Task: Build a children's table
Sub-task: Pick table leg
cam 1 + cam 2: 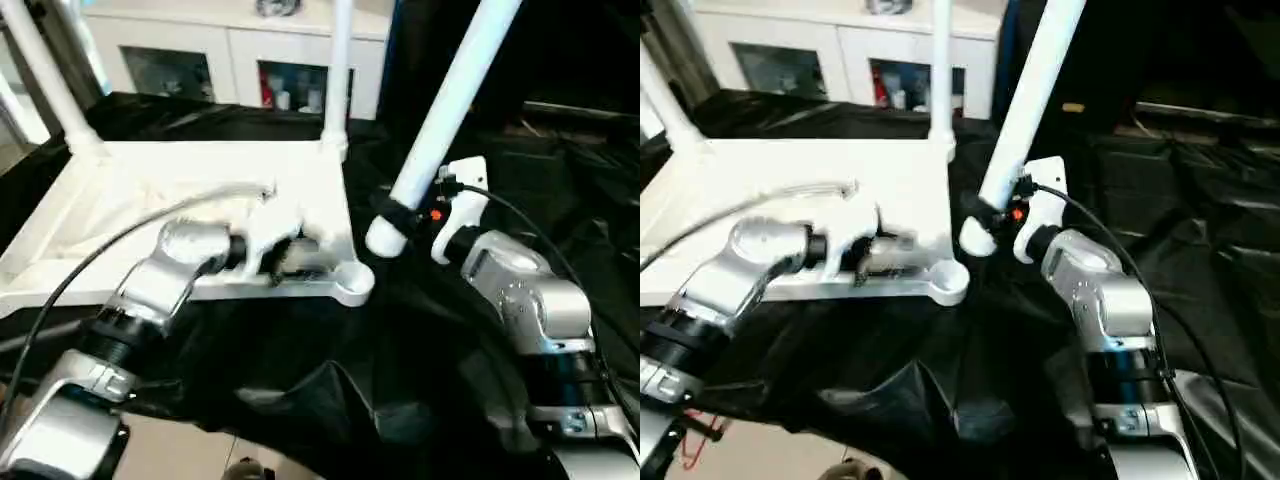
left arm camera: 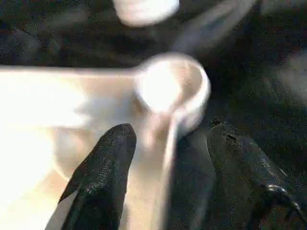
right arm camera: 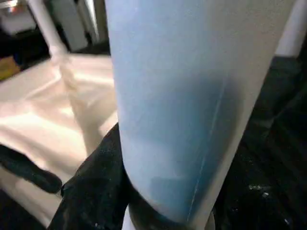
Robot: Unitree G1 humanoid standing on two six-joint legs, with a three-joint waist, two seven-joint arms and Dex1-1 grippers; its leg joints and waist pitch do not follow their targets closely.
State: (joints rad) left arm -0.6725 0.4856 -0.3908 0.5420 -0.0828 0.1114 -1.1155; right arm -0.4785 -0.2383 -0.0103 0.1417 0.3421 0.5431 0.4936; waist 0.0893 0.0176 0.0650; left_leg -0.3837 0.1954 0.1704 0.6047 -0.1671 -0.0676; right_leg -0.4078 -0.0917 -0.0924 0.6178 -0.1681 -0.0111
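**A:** Looking at the head views first: the white table top point(image 1: 200, 190) lies upside down on a black cloth point(image 1: 330, 390), ribbed side up. Two legs are already standing in its far corners, the far left leg point(image 1: 45, 75) and the far right leg point(image 1: 338, 70). The near right corner socket point(image 1: 352, 282) is empty. Behind it all there's a white cabinet point(image 1: 230, 45) with glass doors.

**B:** And the grippers?

**A:** The right gripper point(image 1: 992, 222) is clamped on a loose leg point(image 1: 445, 115) near its lower end. That leg leans up and to the right, and its bottom tip hangs just right of the empty socket and a bit above it, not in. The left gripper point(image 1: 285, 255) is down on the table's near edge, just left of that socket.

**B:** Left wrist view?

**A:** Both black fingers point(image 2: 103, 177) straddle the table's rim point(image 2: 165, 158), one inside and one outside, so it's pinching the rim. The round socket point(image 2: 172, 88) sits just past the fingertips.

**B:** Right wrist?

**A:** The leg point(image 3: 192, 96) runs straight up between the fingers point(image 3: 91, 191), held tight. The table top point(image 3: 53, 110) shows to the side beyond it.
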